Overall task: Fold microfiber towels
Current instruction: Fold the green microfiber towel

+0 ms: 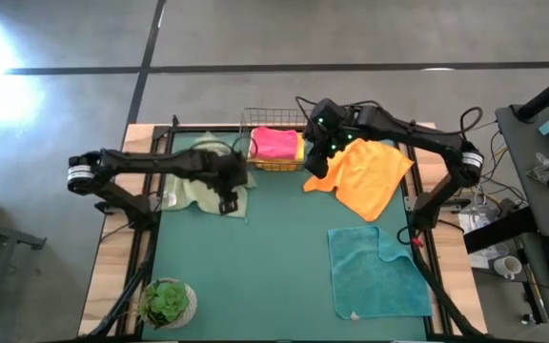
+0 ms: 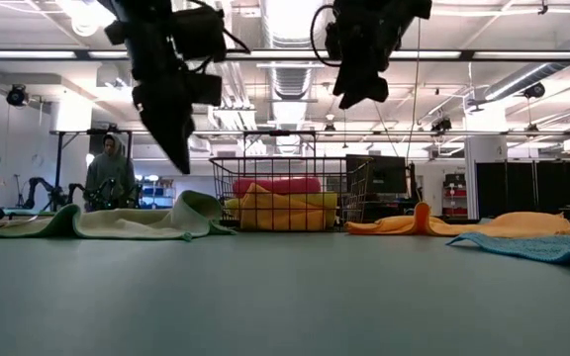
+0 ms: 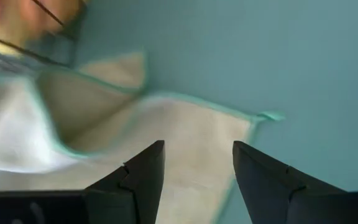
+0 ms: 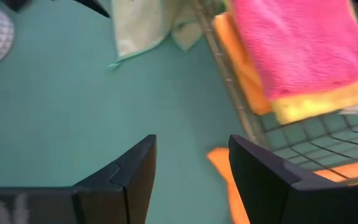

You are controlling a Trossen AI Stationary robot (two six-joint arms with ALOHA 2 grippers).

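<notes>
Both grippers hang spread and empty near the wire basket (image 1: 274, 143): my left gripper (image 1: 229, 195) over the sage towel (image 1: 191, 193), my right gripper (image 1: 315, 162) at the orange towel (image 1: 370, 176). I fear pinching only one loose edge, so the cloth bunches. I can read no writing anywhere.

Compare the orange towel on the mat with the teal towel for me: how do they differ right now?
The orange towel lies rumpled at the mat's far right, beside the wire basket, with the open right gripper hanging over its edge. The teal towel lies nearer the front edge, spread mostly flat with one corner turned over, and no gripper is near it. Both are unfolded and lie on the green mat.
</notes>
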